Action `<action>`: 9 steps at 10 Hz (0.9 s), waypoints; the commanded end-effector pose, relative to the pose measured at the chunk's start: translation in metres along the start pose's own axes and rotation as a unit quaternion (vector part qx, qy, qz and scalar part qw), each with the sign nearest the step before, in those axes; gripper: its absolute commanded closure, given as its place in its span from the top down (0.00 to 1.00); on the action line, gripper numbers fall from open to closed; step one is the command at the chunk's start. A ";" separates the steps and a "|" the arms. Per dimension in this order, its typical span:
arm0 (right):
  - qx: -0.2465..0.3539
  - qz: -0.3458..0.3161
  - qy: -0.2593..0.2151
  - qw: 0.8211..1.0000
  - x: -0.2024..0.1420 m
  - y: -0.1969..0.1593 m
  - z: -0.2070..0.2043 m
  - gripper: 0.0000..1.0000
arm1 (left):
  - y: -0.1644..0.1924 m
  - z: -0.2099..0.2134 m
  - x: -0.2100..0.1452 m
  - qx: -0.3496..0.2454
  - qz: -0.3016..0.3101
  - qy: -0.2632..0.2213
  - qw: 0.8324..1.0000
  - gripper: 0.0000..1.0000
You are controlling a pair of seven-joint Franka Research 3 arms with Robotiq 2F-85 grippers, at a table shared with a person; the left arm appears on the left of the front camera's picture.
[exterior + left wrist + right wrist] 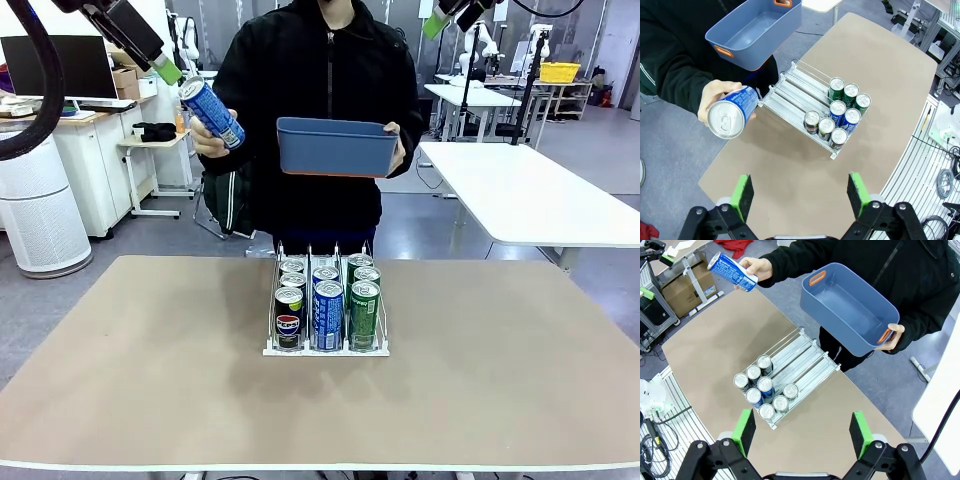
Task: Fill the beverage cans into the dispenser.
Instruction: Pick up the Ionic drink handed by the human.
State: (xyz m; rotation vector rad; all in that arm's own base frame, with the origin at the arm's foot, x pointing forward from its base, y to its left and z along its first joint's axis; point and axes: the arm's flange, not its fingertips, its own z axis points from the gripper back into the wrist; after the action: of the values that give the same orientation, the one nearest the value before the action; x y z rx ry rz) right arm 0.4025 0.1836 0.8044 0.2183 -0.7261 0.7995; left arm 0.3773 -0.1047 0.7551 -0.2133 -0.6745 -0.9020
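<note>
Blue can (211, 113), tilted diagonally, top up-left

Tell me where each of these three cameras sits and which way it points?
Front: fixed at the robot's table edge, facing the person across it; left gripper and right gripper show at the top edge.
Left wrist: high above the table, looking down between its open fingers at the rack and the hand holding a blue can.
Right wrist: high too, looking down between its open fingers at rack and bin.
Shared: both wrist views show rack, can, bin.
</note>
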 end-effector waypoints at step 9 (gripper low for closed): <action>0.001 -0.001 0.000 1.000 0.000 0.000 0.000 1.00 | 0.035 -0.005 0.017 0.040 -0.044 0.014 0.998 1.00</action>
State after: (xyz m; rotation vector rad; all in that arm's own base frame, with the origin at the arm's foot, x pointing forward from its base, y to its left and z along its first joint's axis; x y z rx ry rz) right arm 0.4025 0.1837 0.8044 0.2183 -0.7260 0.7996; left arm 0.3960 -0.1019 0.7619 -0.1494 -0.6892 -0.9299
